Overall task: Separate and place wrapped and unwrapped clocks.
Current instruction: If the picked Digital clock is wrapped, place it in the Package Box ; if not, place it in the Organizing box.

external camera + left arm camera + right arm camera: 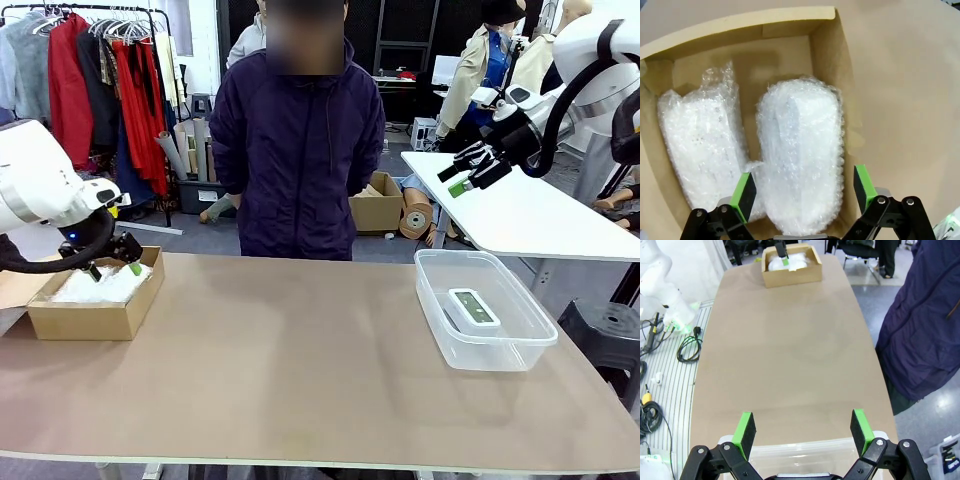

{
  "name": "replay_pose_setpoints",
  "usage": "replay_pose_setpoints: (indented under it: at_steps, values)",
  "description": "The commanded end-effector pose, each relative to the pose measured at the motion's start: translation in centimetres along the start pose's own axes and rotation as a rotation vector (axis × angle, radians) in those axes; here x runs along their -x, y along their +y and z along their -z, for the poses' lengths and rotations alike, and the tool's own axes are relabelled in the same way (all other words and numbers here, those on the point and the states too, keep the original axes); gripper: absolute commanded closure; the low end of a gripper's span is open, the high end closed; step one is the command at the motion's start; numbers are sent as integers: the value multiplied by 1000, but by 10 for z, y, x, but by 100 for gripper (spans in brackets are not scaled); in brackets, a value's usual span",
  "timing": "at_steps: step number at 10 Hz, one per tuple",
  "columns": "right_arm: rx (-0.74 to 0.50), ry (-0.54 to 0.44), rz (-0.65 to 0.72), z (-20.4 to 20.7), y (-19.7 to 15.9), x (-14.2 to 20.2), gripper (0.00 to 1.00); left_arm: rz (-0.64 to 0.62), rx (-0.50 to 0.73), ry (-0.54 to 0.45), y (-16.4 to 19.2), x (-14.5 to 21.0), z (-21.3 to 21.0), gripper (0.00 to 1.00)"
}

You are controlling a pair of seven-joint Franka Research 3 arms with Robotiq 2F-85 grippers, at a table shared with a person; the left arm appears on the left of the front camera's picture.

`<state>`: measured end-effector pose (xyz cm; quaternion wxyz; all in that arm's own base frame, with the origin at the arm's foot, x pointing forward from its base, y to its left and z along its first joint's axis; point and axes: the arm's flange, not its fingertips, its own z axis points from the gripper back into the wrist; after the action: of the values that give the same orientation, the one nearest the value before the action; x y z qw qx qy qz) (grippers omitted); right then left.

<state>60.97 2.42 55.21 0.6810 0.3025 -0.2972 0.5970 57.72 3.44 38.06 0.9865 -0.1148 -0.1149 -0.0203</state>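
Lying boxed: two wrapped clocks (705, 145) (802, 155); one bare clock (472, 306) tubbed; end effectors (805, 187) (470, 172) wide.

A brown cardboard box (95, 318) and a clear plastic tub (520, 352) sit well apart on the table (300, 380).

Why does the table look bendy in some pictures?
Right wrist view: the wide lens bows the table edges. Left wrist view: the cardboard box walls curve too, while the wrapped clocks look sharp. Front view: edges stay straighter.

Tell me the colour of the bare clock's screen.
Grey-green, on the white clock in the tub; front view shows it best.
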Motion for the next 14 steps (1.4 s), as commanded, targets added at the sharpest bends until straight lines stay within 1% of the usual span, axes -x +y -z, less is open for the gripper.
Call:
replay_pose_setpoints:
  at_steps: [1, 2, 3, 5, 6, 7, 14]
  values:
    - [-1, 1, -5, 0, 3, -2, 0, -22, 8, 15, -6, -1, -11, 0]
    - [-1, 1, -5, 0, 3, -2, 0, -30, 4, 24, -8, -1, -15, 0]
    - [-1, 1, -5, 0, 3, -2, 0, -19, -13, 63, -11, 1, -18, 0]
    - [-1, 1, -5, 0, 3, -2, 0, -13, -29, 63, -17, 2, -22, 0]
    - [-1, 1, -5, 0, 3, -2, 0, -7, -6, 89, -19, 3, -23, 0]
    - [-1, 1, -5, 0, 3, -2, 0, -4, -4, 51, -12, 3, -16, 0]
    - [-1, 1, -5, 0, 3, -2, 0, -4, -4, 51, -12, 3, -16, 0]
